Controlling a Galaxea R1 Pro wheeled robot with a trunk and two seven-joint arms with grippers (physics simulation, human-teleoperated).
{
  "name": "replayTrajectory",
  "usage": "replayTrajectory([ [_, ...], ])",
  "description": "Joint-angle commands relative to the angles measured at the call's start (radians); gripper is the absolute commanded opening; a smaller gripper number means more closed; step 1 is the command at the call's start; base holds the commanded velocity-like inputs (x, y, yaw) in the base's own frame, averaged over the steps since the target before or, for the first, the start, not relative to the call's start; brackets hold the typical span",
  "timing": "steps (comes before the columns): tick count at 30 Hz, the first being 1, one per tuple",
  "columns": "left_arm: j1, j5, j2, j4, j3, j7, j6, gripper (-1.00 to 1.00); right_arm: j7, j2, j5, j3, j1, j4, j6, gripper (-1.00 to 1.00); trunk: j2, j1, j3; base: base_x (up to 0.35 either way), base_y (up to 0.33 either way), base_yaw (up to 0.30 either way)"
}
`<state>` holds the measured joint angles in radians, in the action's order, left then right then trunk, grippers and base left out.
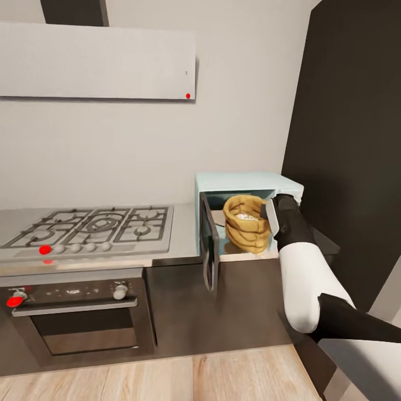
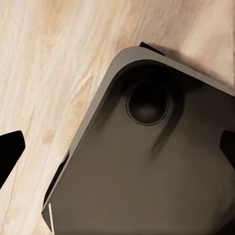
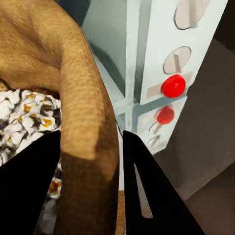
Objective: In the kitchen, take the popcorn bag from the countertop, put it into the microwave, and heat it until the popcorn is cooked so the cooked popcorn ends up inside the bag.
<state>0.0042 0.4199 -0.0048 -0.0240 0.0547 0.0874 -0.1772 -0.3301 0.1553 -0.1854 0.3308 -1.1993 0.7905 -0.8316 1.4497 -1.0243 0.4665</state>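
Head view: popcorn bag (image 1: 245, 223) upright inside the open microwave (image 1: 248, 181), near the mouth of the cavity; dark glass door (image 1: 209, 249) swung out toward the room; right gripper (image 1: 267, 216) reaching in at the bag's rim, right arm (image 1: 301, 267) stretched across the front of the countertop (image 1: 184, 253); to its left a gas hob (image 1: 92, 225) with a built-in oven (image 1: 83, 312) beneath, a pale range hood (image 1: 97, 60) above, a plain grey wall, a tall dark cabinet (image 1: 351, 139) at the right, light wood floor (image 1: 167, 379) below. Left wrist view: left gripper's dark fingertips (image 2: 10, 156) at the picture's edges, spread wide, nothing between them; below, the robot's dark base (image 2: 156, 171) over wood flooring. Right wrist view: right gripper's black fingers (image 3: 147, 196) pinched on the tan rim of the bag, one finger inside, one outside; white popped kernels (image 3: 24, 117) visible in the bag; white control panel (image 3: 166, 73) with red lights just beside. Judging from this: best to push the bag deeper before release, keep it upright, open the fingers gently, draw straight back clear of the door frame, then swing the door shut.
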Motion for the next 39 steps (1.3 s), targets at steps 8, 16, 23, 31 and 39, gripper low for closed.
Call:
replayTrajectory([
  [8, 0.000, -0.003, 0.000, -0.002, 0.005, 0.003, -0.001, 1.00, 0.005, 0.001, -0.016, 0.004, 0.000, 0.012, -0.007, -1.00, 0.000, -0.001, 0.001, 0.320, 0.000, 0.000],
  [16, 0.000, -0.003, -0.001, -0.002, 0.005, 0.003, -0.002, 1.00, 0.005, 0.001, -0.018, 0.004, 0.000, 0.008, -0.007, -1.00, 0.000, -0.001, 0.001, 0.222, 0.000, 0.000],
  [23, 0.000, -0.003, -0.001, -0.003, 0.006, 0.004, -0.003, 1.00, 0.005, 0.001, -0.014, 0.004, 0.000, 0.006, -0.013, -1.00, 0.000, -0.001, 0.001, 0.005, 0.000, 0.000],
  [31, 0.000, -0.006, -0.001, -0.003, 0.001, 0.003, -0.003, 1.00, 0.005, 0.001, -0.015, 0.004, 0.000, 0.010, -0.009, -1.00, 0.000, -0.001, 0.001, 0.235, 0.000, 0.000],
  [39, 0.000, -0.006, -0.001, -0.003, 0.002, 0.003, -0.004, 1.00, 0.006, 0.001, -0.016, 0.004, 0.000, 0.010, -0.015, -1.00, 0.000, -0.001, 0.001, 0.099, 0.000, 0.000],
])
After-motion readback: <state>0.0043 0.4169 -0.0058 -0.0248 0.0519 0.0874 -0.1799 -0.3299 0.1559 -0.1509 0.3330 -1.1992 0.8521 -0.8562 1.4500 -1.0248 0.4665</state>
